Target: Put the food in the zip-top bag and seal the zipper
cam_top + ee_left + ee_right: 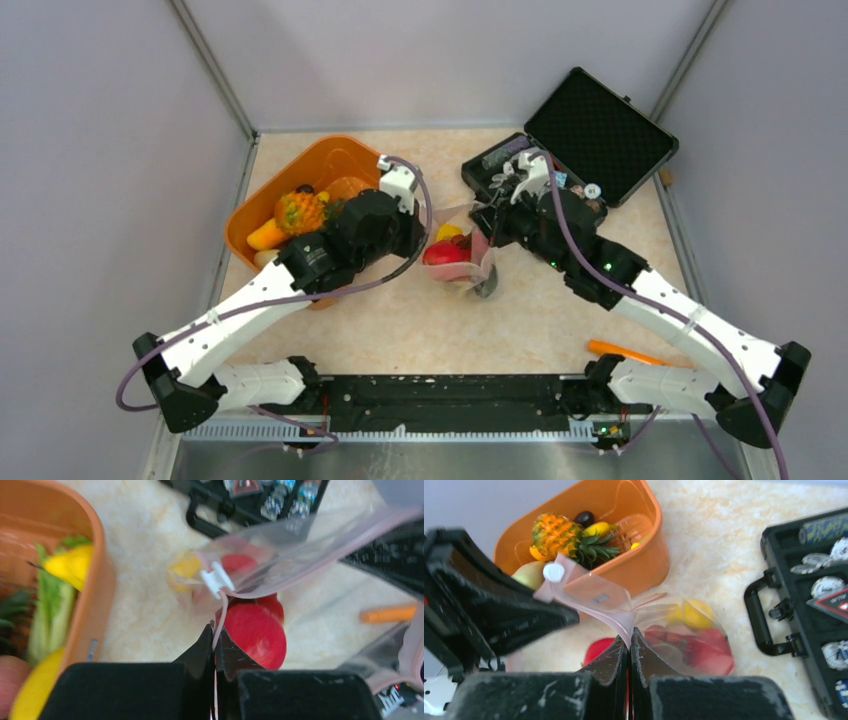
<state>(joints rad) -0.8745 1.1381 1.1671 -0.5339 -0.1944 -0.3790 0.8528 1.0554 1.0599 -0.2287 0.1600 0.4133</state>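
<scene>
- Stretching between the clenched left fingers [201,646] and right fingers [610,661], the zip-top bag [300,547] is held by its zipper [220,614].
- Its film is judged thin and slippery; the stiffer zipper is best pinched.

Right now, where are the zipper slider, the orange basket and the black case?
zipper slider [216,580], left wrist view, middle of the white clip.
orange basket [643,562], right wrist view, outer front wall.
black case [600,135], top external view, foam of the open lid.
</scene>
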